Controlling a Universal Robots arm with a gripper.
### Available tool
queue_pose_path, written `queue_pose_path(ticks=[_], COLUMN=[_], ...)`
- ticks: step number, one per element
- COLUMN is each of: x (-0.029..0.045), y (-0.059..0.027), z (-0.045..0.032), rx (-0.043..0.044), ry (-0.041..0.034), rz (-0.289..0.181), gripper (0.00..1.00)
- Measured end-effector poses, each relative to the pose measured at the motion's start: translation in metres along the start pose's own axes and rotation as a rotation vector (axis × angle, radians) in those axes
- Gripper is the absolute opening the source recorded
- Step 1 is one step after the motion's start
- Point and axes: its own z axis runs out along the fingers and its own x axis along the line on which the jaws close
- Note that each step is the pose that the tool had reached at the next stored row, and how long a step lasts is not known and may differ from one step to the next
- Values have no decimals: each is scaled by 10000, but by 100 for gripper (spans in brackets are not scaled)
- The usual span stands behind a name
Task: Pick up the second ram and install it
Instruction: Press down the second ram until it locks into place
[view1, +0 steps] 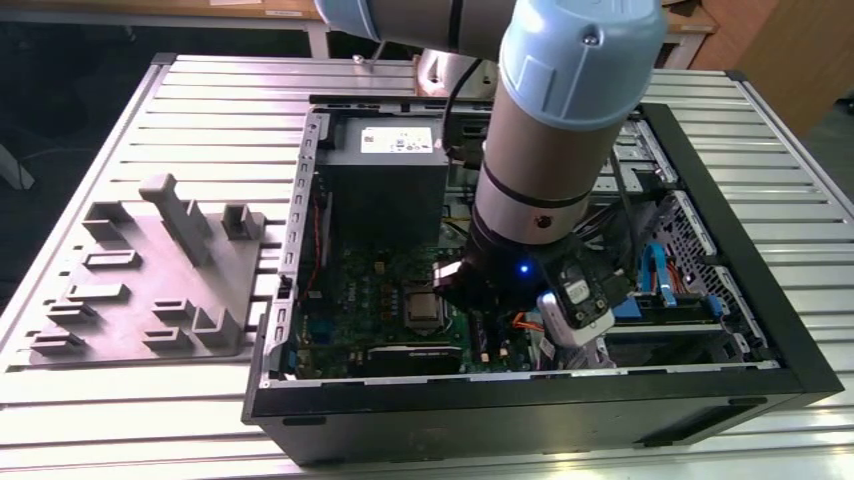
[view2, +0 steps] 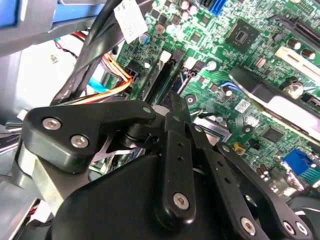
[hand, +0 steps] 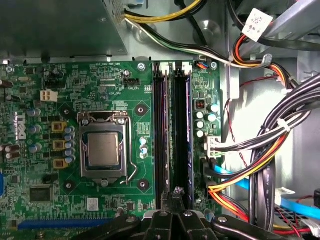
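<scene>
Your gripper (hand: 176, 192) sits low over the motherboard (hand: 125, 110), jaws pinched together on nothing visible. The second ram (hand: 181, 135) stands seated in its slot beside the first.

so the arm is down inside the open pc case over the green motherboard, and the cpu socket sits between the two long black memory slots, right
Not quite. The arm is inside the open PC case over the green motherboard, but the CPU socket sits off to one side of the memory slots, which run side by side next to each other. The first wrist view shows it.
</scene>
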Motion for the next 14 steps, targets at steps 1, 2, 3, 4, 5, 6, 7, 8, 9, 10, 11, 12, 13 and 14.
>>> queue_pose_path(ticks=[1,2,3,4,5,6,7,8,9,10,11,12,13,14], x=[1,3,6,7,7,7,7,7,7,7,7,8,8,8], y=[1,2,3,3,3,3,3,3,3,4,4,3,2,2], z=[9,23,37,45,46,47,46,47,48,56,68,73,73,73], rx=[-1,0,-1,1,2,2,3,2,2,-3,-3,3,4,4], ry=[-1,0,0,0,0,0,1,0,1,-1,-1,0,1,1], rz=[-1,0,1,1,0,0,0,0,0,0,0,0,0,0], gripper=[10,10,10,10,10,10,10,10,10,10,10,10,10,10])
